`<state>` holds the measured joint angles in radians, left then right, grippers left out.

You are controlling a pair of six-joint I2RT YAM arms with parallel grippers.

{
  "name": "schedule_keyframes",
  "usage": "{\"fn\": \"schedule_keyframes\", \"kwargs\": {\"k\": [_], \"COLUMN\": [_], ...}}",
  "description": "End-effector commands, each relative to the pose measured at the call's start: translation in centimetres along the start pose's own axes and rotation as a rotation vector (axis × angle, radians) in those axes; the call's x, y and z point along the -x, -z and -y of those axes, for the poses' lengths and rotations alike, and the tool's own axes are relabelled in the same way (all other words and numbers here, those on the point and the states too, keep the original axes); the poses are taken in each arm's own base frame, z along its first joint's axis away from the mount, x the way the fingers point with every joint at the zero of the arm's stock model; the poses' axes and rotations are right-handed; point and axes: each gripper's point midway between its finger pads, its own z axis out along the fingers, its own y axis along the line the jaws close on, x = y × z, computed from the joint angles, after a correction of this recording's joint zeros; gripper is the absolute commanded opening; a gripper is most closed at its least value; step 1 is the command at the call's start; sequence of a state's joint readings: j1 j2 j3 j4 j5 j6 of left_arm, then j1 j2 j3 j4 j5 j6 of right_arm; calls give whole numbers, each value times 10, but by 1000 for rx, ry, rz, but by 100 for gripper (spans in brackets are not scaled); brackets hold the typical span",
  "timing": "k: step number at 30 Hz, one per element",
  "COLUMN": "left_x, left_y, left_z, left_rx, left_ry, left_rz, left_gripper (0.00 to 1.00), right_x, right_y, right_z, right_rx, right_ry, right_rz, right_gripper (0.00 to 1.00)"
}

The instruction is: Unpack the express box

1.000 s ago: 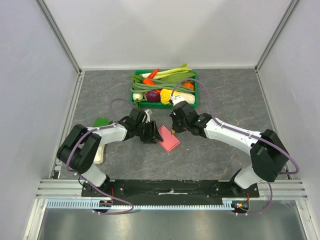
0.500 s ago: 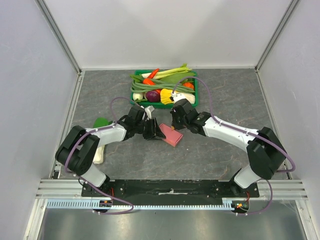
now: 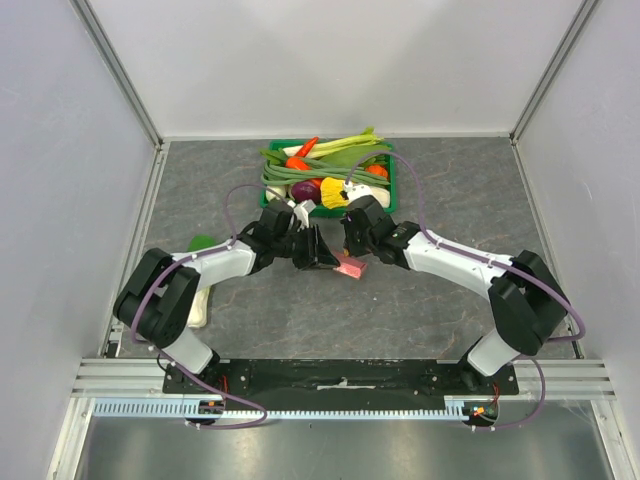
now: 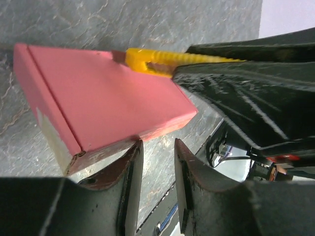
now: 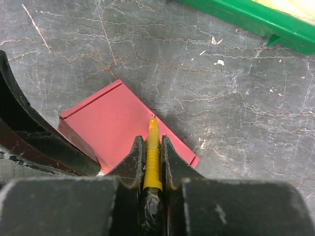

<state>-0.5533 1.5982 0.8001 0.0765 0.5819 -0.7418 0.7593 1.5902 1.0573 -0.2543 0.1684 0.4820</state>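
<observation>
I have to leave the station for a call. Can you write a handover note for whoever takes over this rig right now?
Right gripper: shut on a yellow ridged tool, with the tip resting on the top face of the express box.
Left gripper: jaws slightly apart, nothing between them, at the box's edge.
Box: on the table between the two grippers, near the green crate.
Done: tool tip brought to the box.
Left: box looks closed, so open it and take out the contents.
</observation>
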Motion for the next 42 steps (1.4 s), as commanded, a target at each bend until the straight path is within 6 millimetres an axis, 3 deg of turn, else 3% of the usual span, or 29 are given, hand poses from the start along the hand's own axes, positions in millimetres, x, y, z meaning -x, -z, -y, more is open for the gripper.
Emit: {"fn": "schedule_keyframes", "kwargs": {"k": [1,7,16,22,30,38,42], "left_x": [36,43,40,37,34,37,42], "left_y": [-7,-13,-11,-12,-13,-11,-6], "left_z": [13,5,-2,-9,-15,-8,3], "left_rx": [4,54,96,119,137,121,100], "left_ry": [-86,-82,-88,-74,-64,-72,-85], "left_rz": [100,95,86,69,65,69,76], "left_gripper": [39,38,38,38,38,37,38], "right_x": [-62,-59,-30,4,18,40,47], "right_y": [-1,-5,-1,9,17,41,59], "right_z": [-23,-21,-13,-8,7,25,24], "right_rx": [102,85,18,-17,-50,-97,-74], "right_ry": [-20,-18,-4,-30,-75,-120,-119], "right_rz": [-234,-230,-152,-58,-19,73,99], "right_gripper": [0,0,0,0,0,0,0]}}
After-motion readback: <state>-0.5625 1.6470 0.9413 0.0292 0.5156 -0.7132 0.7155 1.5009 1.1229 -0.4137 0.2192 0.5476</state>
